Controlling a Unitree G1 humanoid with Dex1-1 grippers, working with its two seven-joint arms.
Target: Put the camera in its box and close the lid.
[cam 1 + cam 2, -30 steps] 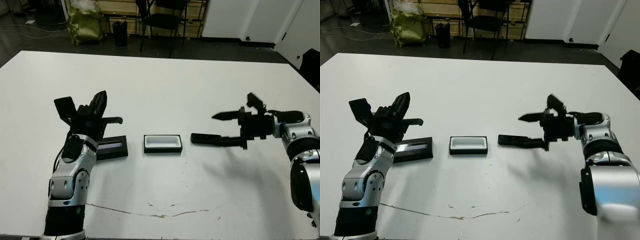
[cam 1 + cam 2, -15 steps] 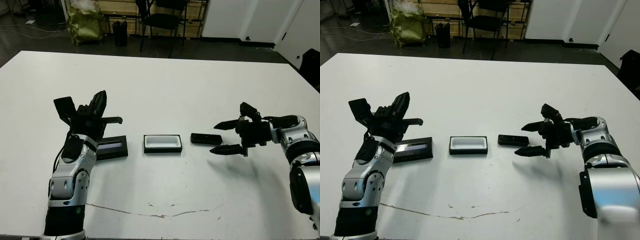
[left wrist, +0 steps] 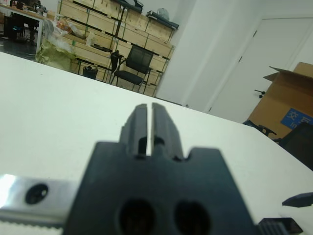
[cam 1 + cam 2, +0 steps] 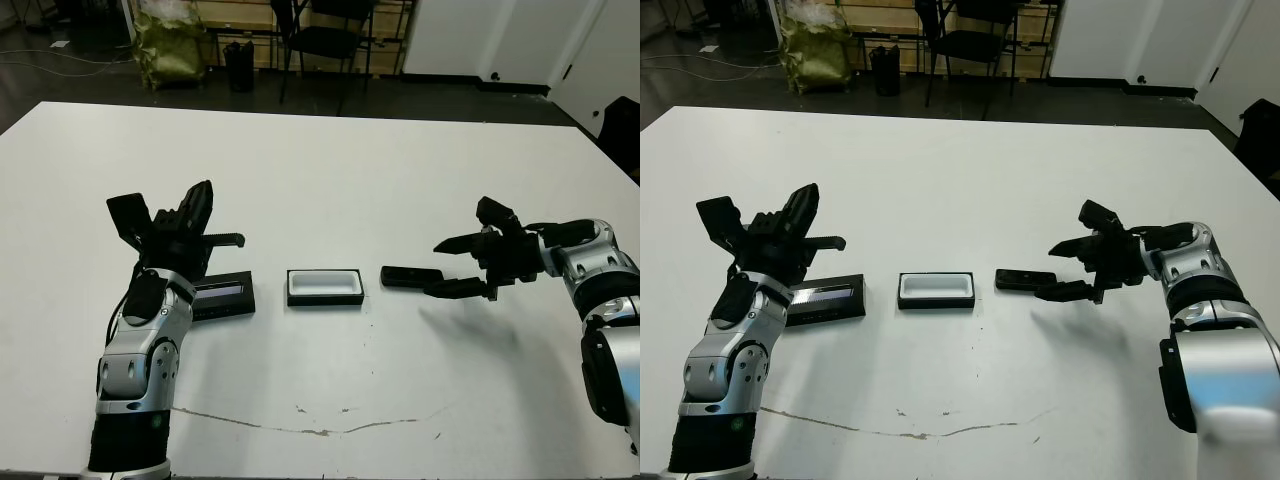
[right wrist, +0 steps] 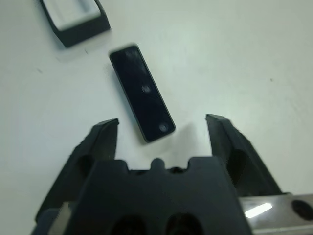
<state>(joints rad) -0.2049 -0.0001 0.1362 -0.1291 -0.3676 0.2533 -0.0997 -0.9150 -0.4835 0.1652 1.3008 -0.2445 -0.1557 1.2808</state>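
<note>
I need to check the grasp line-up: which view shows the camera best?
The right wrist view: the camera shows plainly between the open right gripper. Both eye views show it small, beside the box. The left wrist view misses it.

Your head views look down across the table (image 4: pixel 330 180); only the right wrist view, somewhat blurred, clearly shows the camera (image 5: pixel 142 93).

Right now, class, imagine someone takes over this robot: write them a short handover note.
Right claw: open, empty, fingers on either side of the camera's near end.
Left claw: shut, empty, raised over the lid.
Camera: flat on the table, right of the box.
Box: open, empty.
Lid: left of the box.
Done: nothing.
Left: grasp the camera, put it in the box, close the lid.
</note>
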